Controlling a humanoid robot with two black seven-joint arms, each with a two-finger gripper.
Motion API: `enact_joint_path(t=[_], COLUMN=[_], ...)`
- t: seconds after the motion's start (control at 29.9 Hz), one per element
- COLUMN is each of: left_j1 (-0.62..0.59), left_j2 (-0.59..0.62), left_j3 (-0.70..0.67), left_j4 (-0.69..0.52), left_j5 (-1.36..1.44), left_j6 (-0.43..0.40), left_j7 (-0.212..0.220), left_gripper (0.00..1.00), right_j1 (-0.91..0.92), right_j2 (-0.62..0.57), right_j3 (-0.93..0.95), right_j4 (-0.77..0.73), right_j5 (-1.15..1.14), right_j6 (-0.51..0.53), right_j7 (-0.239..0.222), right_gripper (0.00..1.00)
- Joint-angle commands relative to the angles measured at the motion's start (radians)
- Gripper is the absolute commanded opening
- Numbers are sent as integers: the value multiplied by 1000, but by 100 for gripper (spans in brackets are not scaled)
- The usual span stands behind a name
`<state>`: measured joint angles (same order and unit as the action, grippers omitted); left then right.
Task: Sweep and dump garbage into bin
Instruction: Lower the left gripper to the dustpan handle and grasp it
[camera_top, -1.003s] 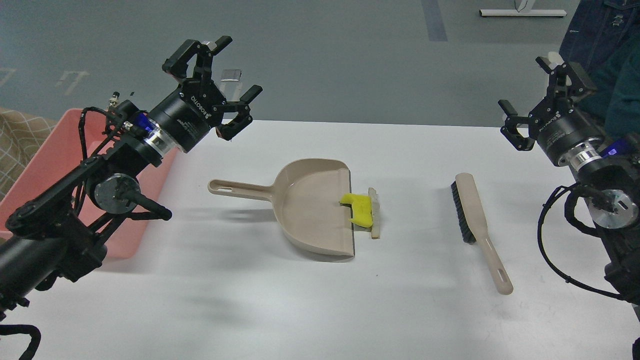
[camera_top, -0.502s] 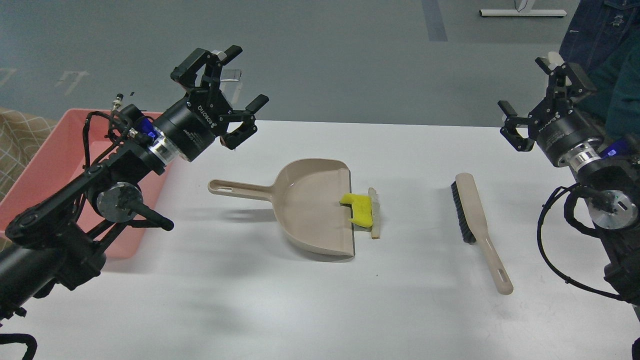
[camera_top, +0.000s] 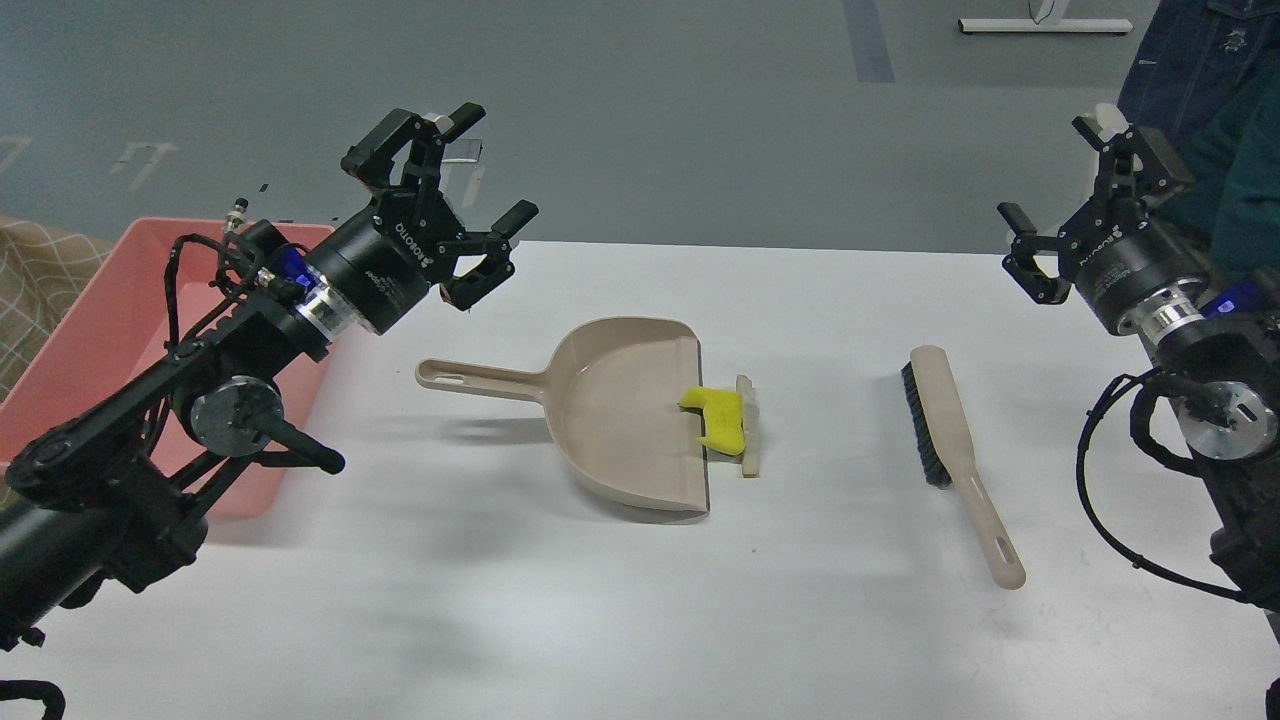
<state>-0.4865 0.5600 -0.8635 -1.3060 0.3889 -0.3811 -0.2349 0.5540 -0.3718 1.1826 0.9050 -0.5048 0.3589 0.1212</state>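
1. Your left tool (camera_top: 462, 172) hangs above the worktop's (camera_top: 640, 620) far-left part with its fingers spread wide and nothing between them; it sits up and to the left of the dustpan handle (camera_top: 470, 378).
2. Your right tool (camera_top: 1075, 190) is raised over the far-right edge, likewise spread and empty (a person in dark blue clothing (camera_top: 1215, 90) stands just behind it).
3. The beige dustpan (camera_top: 620, 410) lies flat mid-worktop, handle pointing left, mouth facing right.
4. The yellow chunk (camera_top: 722, 418) rests across the dustpan's lip, partly inside the pan; the pale slice (camera_top: 749, 425) stands on edge just beyond the lip, touching the chunk's right side.
5. The brush (camera_top: 955, 450) lies well to the right of the scraps, bristles facing left, handle running toward you; bare worktop separates it from the slice.
6. The pink bin (camera_top: 110, 330) sits at the worktop's left edge; your left arm crosses in front of it and hides much of its near wall.
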Motion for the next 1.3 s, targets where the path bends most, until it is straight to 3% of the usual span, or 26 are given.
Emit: enact_joint_path(t=[0.0, 0.07, 0.3, 0.5, 0.6, 0.84, 1.04, 1.27], left_j1=[8, 19, 81, 183, 282, 380, 480, 548], left_j2=[44, 63, 141, 224, 250, 271, 258, 187], left_j3=[-3, -6, -9, -61, -92, -103, -86, -80], left_j4=[-44, -81, -306, -441, -457, -452, -427, -401], left_j5=[89, 149, 499, 535, 554, 704, 855, 846], left_j6=[2, 7, 181, 202, 208, 240, 290, 315], left_j7=[-1, -1, 2, -3, -1, -10, -70, -66], left_gripper=[98, 98, 98, 98, 97, 97, 97, 97], right_j1=[0, 0, 0, -2, -3, -5, -5, -5], right_j2=[-1, -1, 5, 2, 1, 2, 5, 7], right_j3=[-1, -1, 0, 0, 0, 0, -1, -1], right_j4=[0, 0, -1, -1, -1, -1, -3, -5], right_j5=[0, 0, -1, -1, 0, 0, 0, -1], right_j6=[0, 0, -5, -5, -5, -5, -5, -6], right_j7=[0, 0, 0, 0, 0, 0, 0, 0], right_gripper=[100, 100, 100, 100, 100, 100, 100, 100])
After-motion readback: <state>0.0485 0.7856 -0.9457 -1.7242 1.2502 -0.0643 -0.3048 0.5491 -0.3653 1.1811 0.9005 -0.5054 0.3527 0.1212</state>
